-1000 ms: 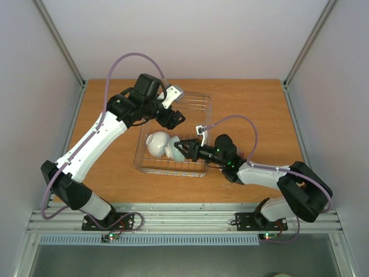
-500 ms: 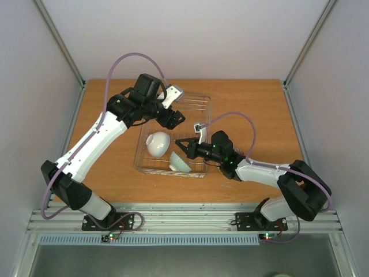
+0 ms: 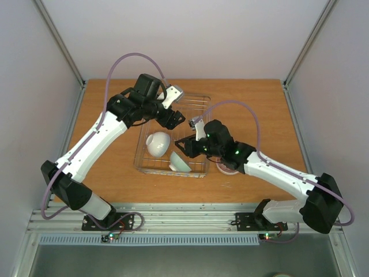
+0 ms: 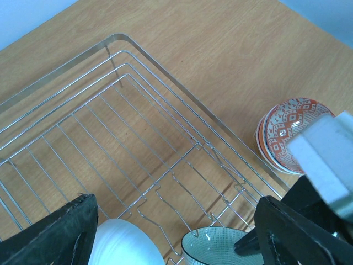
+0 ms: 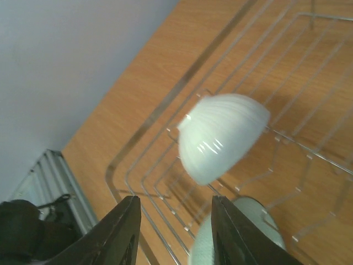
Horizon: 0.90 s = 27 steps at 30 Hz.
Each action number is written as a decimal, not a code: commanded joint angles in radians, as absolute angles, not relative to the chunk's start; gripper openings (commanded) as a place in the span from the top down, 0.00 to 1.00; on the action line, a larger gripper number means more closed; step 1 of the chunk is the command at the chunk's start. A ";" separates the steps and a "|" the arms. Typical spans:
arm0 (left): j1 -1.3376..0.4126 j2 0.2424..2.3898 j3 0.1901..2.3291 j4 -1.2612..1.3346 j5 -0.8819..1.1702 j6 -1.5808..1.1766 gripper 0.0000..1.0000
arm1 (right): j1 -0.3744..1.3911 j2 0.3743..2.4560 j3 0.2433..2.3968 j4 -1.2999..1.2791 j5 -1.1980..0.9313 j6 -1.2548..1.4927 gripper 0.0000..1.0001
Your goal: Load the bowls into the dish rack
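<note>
Starting left, we see the left gripper (image 3: 174, 120) hovering over the far part of the rack (image 3: 199, 98), jaws spread wide w/ nothing between them. On its near side the white bowl (image 3: 157, 143) sits inside the rack, propped on edge among the prongs (image 4: 165, 201), ribbed outside turned to both wrist cams; which way its mouth faces we can't tell for sure. Just right, near the rack's near-right corner, the green bowl (image 3: 180, 163) leans too, mouth tipped up enough to show its inside. The right gripper (image 3: 182, 147) hangs just above it, also open and empty. Outside the rack, just beside its right wall on the table (image 3: 253, 104), the orange bowls (image 4: 288, 135) are stacked upright, mouths up, partly under the right arm (image 3: 271, 170) in the top cam. We judge them glazed ceramic: stiff, light-ish, slick, chippable. Being round, they've no long axis; the mouth axis matters, vertical for now. Best grip is prob. the rim, one finger inside, one outside, top bowl only.
</note>
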<state>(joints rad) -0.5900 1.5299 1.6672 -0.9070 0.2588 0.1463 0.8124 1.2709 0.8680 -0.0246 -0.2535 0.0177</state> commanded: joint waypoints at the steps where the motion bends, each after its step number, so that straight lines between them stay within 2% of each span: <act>1: -0.586 1.520 1.663 -0.862 0.275 0.155 0.22 | 0.816 1.250 0.951 -0.426 -0.158 -0.092 0.63; 7: -0.586 1.521 1.664 -0.862 0.272 0.154 0.22 | 0.815 1.281 1.006 -0.577 -0.227 -0.151 0.63; 16: -0.586 1.526 1.660 -0.862 0.271 0.155 0.22 | 0.815 1.339 0.983 -0.538 -0.331 -0.163 0.64; 27: -0.586 1.528 1.652 -0.861 0.269 0.157 0.22 | 0.815 1.391 0.959 -0.473 -0.354 -0.156 0.65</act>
<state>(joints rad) -0.5900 1.5303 1.6669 -0.9070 0.2588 0.1463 0.8127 1.3788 0.9710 -0.5007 -0.3340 -0.1440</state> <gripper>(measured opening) 0.779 0.346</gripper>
